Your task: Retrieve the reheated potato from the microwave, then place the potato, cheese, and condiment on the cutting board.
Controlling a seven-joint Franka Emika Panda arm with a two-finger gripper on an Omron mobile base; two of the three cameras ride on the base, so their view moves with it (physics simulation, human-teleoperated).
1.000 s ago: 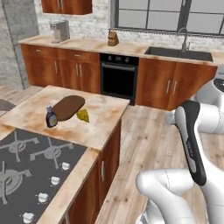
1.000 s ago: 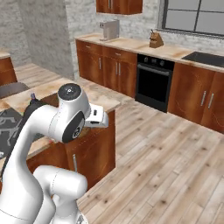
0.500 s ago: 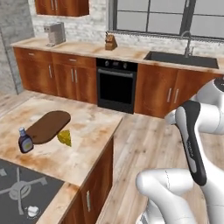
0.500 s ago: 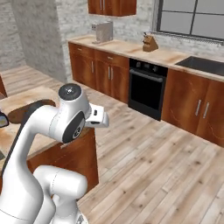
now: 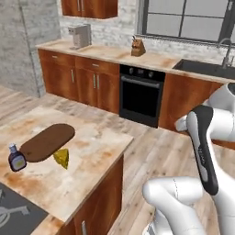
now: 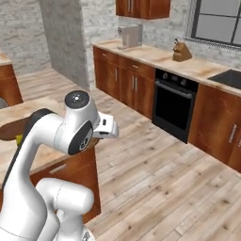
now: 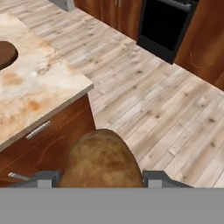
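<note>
Potato (image 7: 101,159), tan-brown and rounded, sits pinched between the two fingertips of the end effector (image 7: 101,177) in the hand view, held over the wood-plank floor (image 7: 153,100) just off the corner of the island worktop (image 7: 39,94).

In the left base view, going left to right along that worktop (image 5: 92,151): the condiment (image 5: 17,158) stands upright near the left edge, touching or just beside the near end of the cutting board (image 5: 47,142); the board lies flat and bare; the cheese (image 5: 62,158) rests on the worktop just beside the board's near long edge. A dark cooktop (image 5: 13,211) takes up the worktop's near left corner.

Beyond the island, across open floor, runs the back worktop (image 5: 105,53), carrying a coffee machine (image 5: 80,36) at left and a knife block (image 5: 137,47) further right, above a black oven (image 5: 141,100). A sink (image 5: 206,69) lies at far right.
</note>
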